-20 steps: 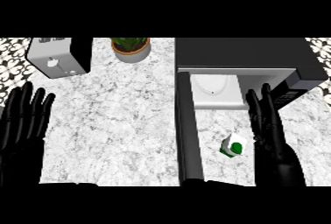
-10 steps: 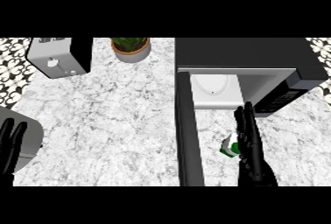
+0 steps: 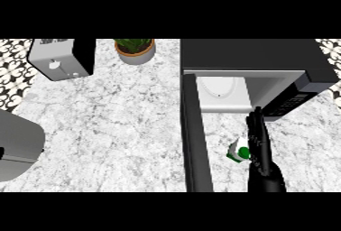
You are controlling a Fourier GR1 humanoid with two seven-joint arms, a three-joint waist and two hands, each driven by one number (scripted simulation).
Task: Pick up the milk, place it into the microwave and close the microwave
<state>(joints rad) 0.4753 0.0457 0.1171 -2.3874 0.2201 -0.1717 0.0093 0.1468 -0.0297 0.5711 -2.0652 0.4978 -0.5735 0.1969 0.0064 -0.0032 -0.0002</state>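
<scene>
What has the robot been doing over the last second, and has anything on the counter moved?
The right robot hand turned edge-on and slid inward until it stands right beside the milk carton, fingers straight, not yet curled round it. The left robot hand dropped out of view; a grey object shows at the left edge. The milk, the open microwave, the toaster and the potted plant stayed put.

Veined marble counter (image 3: 120, 122), brushed-metal toaster (image 3: 58, 58)
</scene>
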